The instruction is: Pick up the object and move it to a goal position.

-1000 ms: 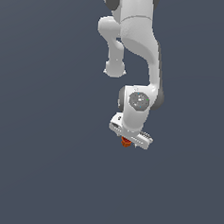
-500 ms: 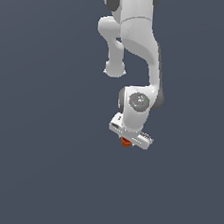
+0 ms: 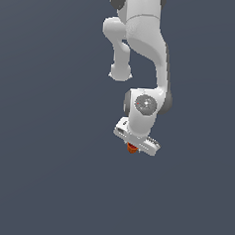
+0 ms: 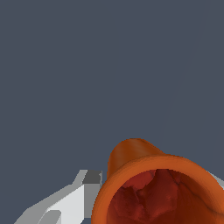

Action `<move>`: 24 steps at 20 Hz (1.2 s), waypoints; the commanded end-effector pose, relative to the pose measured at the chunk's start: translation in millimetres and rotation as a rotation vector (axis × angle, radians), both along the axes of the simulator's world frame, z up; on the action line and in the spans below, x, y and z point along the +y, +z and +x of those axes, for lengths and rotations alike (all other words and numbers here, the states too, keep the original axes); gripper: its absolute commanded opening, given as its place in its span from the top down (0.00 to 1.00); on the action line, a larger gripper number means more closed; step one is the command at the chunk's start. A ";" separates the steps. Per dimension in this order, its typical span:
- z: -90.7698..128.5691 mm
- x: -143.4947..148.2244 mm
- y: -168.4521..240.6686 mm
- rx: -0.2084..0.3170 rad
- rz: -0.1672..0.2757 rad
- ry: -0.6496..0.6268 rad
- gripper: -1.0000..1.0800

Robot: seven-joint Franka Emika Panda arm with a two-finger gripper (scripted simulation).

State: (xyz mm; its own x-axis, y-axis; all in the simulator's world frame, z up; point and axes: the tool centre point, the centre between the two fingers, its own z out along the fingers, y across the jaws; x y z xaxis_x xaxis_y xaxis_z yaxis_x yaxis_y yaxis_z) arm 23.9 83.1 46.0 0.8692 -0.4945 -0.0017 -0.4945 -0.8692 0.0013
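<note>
The white arm (image 3: 144, 52) reaches down from above and ends in the tool (image 3: 133, 146), whose pale bar-shaped body sits tilted against the flat grey-blue background. The orange-red cup (image 3: 132, 148) shows as a small patch just under that body, touching it. In the wrist view the cup (image 4: 157, 188) fills the near field, its hollow, mottled red inside turned toward the camera and its narrower end pointing away. One grey-white finger (image 4: 65, 203) lies right beside the cup's rim. The tool is pinching the cup.
</note>
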 end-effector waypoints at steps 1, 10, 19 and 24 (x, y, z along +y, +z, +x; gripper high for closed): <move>-0.5 -1.8 9.4 -0.002 0.000 0.000 1.00; -9.7 -15.0 73.5 -0.002 0.001 0.000 1.00; -23.1 -36.6 176.7 -0.002 0.001 -0.001 1.00; -28.7 -47.3 228.0 -0.002 0.001 -0.001 1.00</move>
